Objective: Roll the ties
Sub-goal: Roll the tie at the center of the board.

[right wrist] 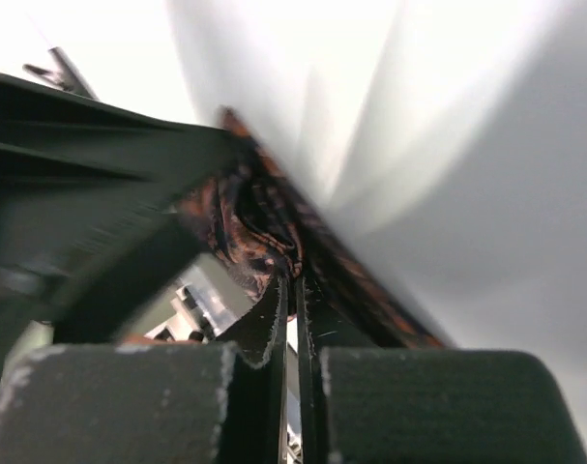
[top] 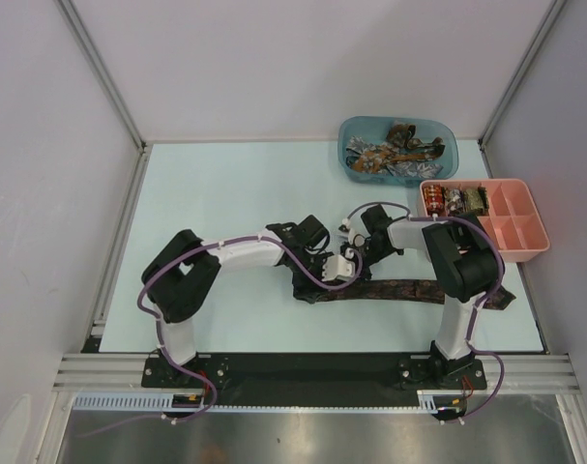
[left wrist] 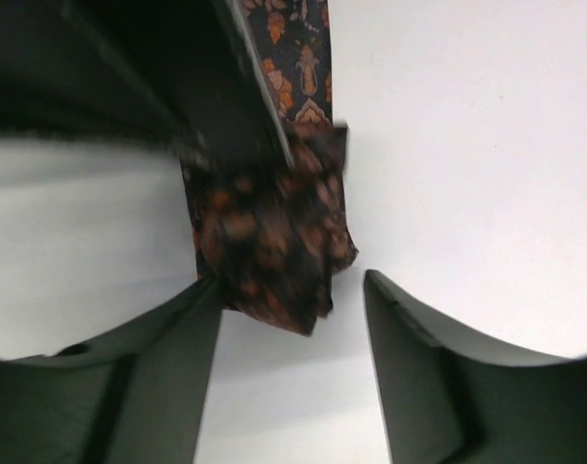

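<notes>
Far left of the pink tray [top: 520,232], over the pale table [top: 225,193]: left gripper [left wrist: 293,285], pointing down and open. Fingers [left wrist: 448,377] spread wide, with the bunched end of a tie [top: 399,290] lying between them. Cloth against the tip of one finger in the wrist view, clear of the other, so not clamped.

Nearer the tray, in front of it and to its left: the same tie, dark brown with an orange leaf pattern, stretched flat across the table as one long strip. Left end folded into a loose lump under the left gripper. Right end close to the tray's near edge but apart from it.

Just left of the tray and close to the lump: right gripper [right wrist: 291,285], closed. Fingers [right wrist: 129,406] pressed together with only a thin slit showing, tips right at a fold of the tie. Some cloth is pinched in that slit.

Behind the tray and a little to its left, at the far edge of the table: blue tub [top: 451,155], holding a loose heap of more ties [top: 395,153] in brown, grey and gold.

In the tray itself, along its left side: rolled ties [top: 453,200], set side by side in the compartments there.
</notes>
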### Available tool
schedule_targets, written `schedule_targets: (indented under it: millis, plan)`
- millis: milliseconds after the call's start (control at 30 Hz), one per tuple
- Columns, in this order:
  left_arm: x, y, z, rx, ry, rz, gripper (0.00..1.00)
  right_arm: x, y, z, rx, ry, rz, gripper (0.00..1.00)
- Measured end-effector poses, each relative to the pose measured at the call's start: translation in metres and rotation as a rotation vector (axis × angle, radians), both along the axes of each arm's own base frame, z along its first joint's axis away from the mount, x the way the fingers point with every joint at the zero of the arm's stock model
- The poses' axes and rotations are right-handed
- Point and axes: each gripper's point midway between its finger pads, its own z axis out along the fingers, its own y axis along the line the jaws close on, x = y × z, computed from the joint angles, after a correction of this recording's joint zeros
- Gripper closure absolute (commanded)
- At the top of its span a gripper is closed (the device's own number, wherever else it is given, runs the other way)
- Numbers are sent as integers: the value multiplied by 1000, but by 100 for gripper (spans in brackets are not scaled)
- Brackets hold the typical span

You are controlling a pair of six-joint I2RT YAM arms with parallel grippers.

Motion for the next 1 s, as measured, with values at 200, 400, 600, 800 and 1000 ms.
schedule_targets:
  millis: [200,400,600,800,1000]
  plan:
    - [2,8,8,-101,15,80,20,3,-12,-9,-74,-12,-7,100]
    - [8,-4,12,-188,10,123,12,5,-13,-9,-108,-20,0,100]
    - [18,-17,9,-245,-12,161,21,5,-13,-9,-116,-21,3,100]
    - [18,-20,1,-248,-3,164,54,5,-13,-10,-117,-19,4,100]
    - [12,-23,1,-256,12,159,72,6,-13,-9,-117,-26,6,100]
